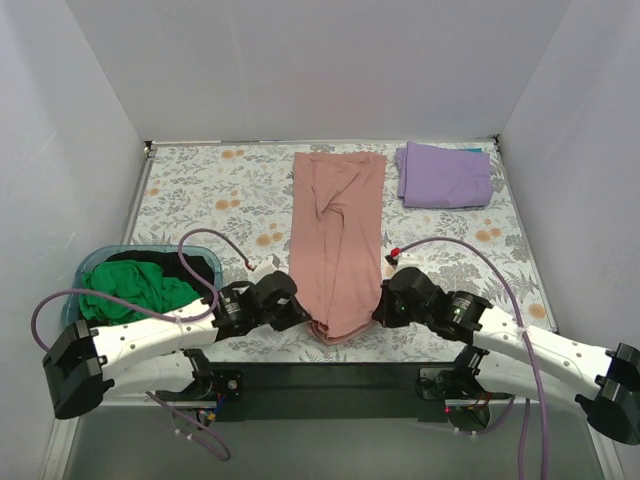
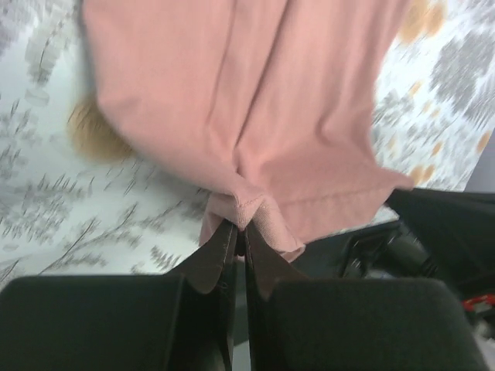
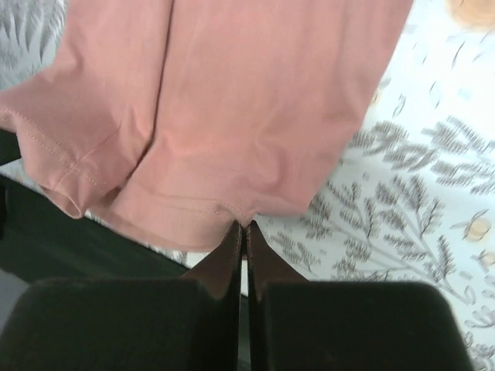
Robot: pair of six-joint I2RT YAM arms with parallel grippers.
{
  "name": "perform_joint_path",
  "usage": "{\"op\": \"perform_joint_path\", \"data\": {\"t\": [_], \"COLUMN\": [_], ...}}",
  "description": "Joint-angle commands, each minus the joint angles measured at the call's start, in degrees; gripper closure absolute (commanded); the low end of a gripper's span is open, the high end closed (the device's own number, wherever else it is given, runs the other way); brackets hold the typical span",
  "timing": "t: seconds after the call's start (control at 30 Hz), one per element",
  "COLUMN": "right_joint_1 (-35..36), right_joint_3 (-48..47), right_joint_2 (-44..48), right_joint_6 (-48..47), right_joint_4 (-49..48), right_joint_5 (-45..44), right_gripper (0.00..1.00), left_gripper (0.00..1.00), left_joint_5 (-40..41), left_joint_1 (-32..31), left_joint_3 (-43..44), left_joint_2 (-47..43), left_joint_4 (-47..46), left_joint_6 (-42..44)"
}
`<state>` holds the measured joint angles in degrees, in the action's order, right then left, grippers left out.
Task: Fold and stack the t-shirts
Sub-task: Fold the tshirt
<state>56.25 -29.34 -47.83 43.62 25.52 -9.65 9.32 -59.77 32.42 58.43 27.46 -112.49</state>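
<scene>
Left gripper had its jaws pressed together on a bunched bit of hem at the near left corner of the dusty-pink t-shirt, and the right gripper pinched the same hem at the near right corner, jaws likewise closed on cloth. That shirt lay folded into a long narrow strip down the middle of the table, its long axis running from the near edge, between the two grippers, straight toward the far edge. More than three cloths were in view, of different colours. A lavender-purple t-shirt sat folded into a neat rectangle at the far right corner, just beside the pink strip's far end but apart from it. A bright green t-shirt lay crumpled in the single teal basket at the near left (some dark cloth showed behind it), close against the left arm. Nothing rested on the pink strip itself.
</scene>
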Motion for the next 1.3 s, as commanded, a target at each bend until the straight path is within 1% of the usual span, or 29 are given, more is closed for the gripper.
{"op": "perform_joint_path", "data": {"t": [0.0, 0.07, 0.1, 0.17, 0.2, 0.23, 0.27, 0.37, 0.5, 0.53, 0.73, 0.97, 1.13, 1.17, 1.2, 1.23, 1.27], "right_joint_1": [-2.27, -4.03, -6.65, -10.18, -13.67, -15.36, -16.68, -21.43, -26.79, -27.5, -32.6, -36.56, -38.76, -39.11, -39.72, -39.99, -40.16], "right_joint_3": [-6.94, -9.32, -11.16, -12.57, -13.62, -14.07, -14.51, -17.84, -23.64, -24.7, -31.47, -35.96, -38.42, -38.68, -39.12, -39.73, -40.0], "right_joint_2": [-5.31, -7.79, -10.24, -12.8, -15.16, -16.23, -17.28, -21.59, -28.17, -29.24, -37.59, -45.93, -49.98, -51.12, -51.57, -52.01, -52.44], "right_joint_6": [-4.32, -7.12, -8.36, -11.17, -12.05, -13.02, -13.99, -16.98, -19.62, -20.75, -22.17, -21.65, -22.61, -22.61, -22.61, -22.61, -22.52], "right_joint_4": [-1.69, -2.92, -5.11, -7.31, -8.8, -12.21, -13.99, -17.95, -19.01, -19.1, -19.28, -19.28, -19.37, -19.37, -19.37, -19.28, -19.28], "right_joint_5": [-7.82, -8.98, -8.11, -5.74, -2.69, -1.0, 2.15, 5.95, 9.21, 11.47, 16.94, 15.99, 15.27, 15.8, 16.5, 17.29, 18.34], "right_gripper": [0.99, 0.99, 0.99, 0.99, 0.99, 0.99, 0.99, 0.99, 0.99, 0.99, 0.99, 0.99, 0.99, 0.99, 0.96, 0.89, 0.68], "left_gripper": [1.0, 1.0, 1.0, 1.0, 1.0, 1.0, 1.0, 1.0, 1.0, 1.0, 1.0, 1.0, 1.0, 0.97, 0.9, 0.7, 0.56], "left_joint_5": [10.97, 9.76, 7.4, 5.37, 4.66, 4.04, 3.6, 2.38, 0.35, 0.26, -2.99, -6.6, -9.05, -8.97, -8.97, -9.14, -9.23], "left_joint_1": [2.19, 4.56, 7.79, 11.32, 14.04, 15.11, 15.99, 18.63, 22.93, 23.46, 28.39, 32.52, 33.66, 33.84, 33.84, 33.93, 34.01], "left_joint_3": [7.98, 9.14, 10.02, 12.92, 13.88, 16.07, 17.31, 22.39, 26.54, 27.07, 32.78, 38.76, 42.27, 42.72, 43.07, 43.51, 44.47], "left_joint_2": [4.57, 7.82, 9.05, 12.91, 14.06, 15.55, 17.92, 21.62, 27.68, 28.66, 35.94, 44.91, 48.88, 49.31, 49.67, 49.93, 50.02], "left_joint_4": [2.6, -0.29, -3.0, -5.74, -6.97, -7.77, -9.25, -10.06, -11.55, -11.99, -14.19, -14.72, -15.68, -15.95, -16.38, -16.65, -16.65], "left_joint_6": [4.27, 7.18, 8.85, 12.1, 13.33, 14.83, 15.97, 19.39, 20.99, 21.25, 24.16, 24.77, 25.3, 25.47, 25.65, 25.91, 26.7]}}
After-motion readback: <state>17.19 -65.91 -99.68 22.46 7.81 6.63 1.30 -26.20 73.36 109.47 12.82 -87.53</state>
